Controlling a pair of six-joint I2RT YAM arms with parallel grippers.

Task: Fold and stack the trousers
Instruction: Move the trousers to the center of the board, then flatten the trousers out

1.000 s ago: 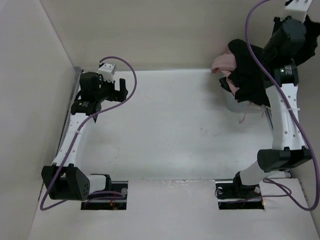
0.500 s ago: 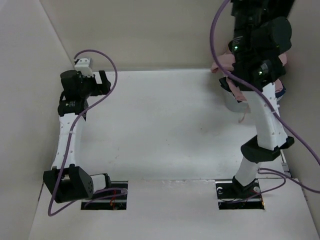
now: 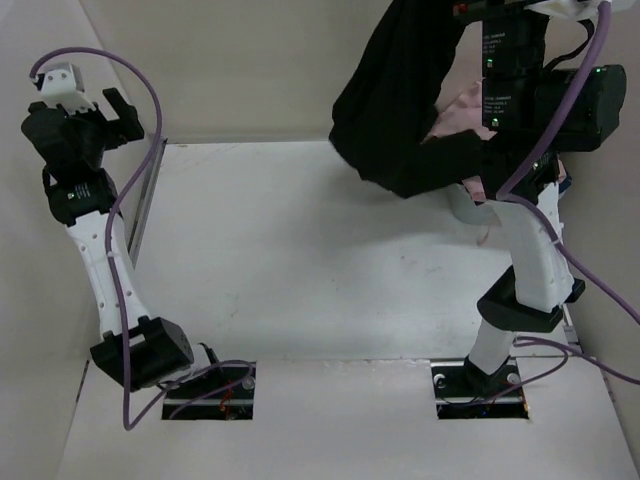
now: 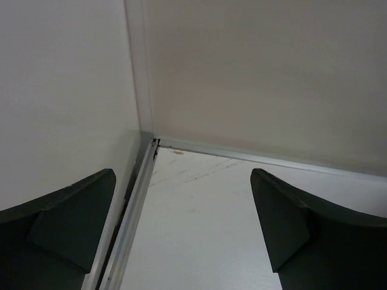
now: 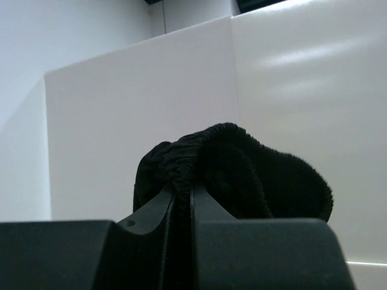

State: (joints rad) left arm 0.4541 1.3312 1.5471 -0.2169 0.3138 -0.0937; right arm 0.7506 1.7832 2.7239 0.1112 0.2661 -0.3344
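The trousers (image 3: pixel 395 110) hang in the upper right of the overhead view, a plain black mass of soft cloth lifted off the table (image 3: pixel 300 270) and draping down from the top edge of the frame to just above the table's far right corner. You will see no label, tag or print on the cloth in any view. In the right wrist view a gathered, ribbed-looking fold of the trousers (image 5: pixel 242 175) bulges up above the right gripper (image 5: pixel 183 199), whose jaws are nearly together, pinching a thin bunch of the black fabric between them against the pale wall behind. From overhead, the right arm stands tall at the right side, with small green lights glowing on its dark upper housings. A dusty-pink garment (image 3: pixel 455 108) shows just behind and to the right of the hanging black cloth, partly hidden by it and by the arm. Look to the upper left of the overhead view for the left gripper (image 3: pixel 85 110): it is raised beside the left wall, well apart from the trousers, with a purple cable (image 3: pixel 140 85) looping over it. In its own wrist view the left gripper (image 4: pixel 181 181) has its jaws spread fully wide with nothing between them, framing the table's far left corner and a metal rail (image 4: pixel 136 199) along the wall. Small pale print on that arm's wrist housing is too small to read.
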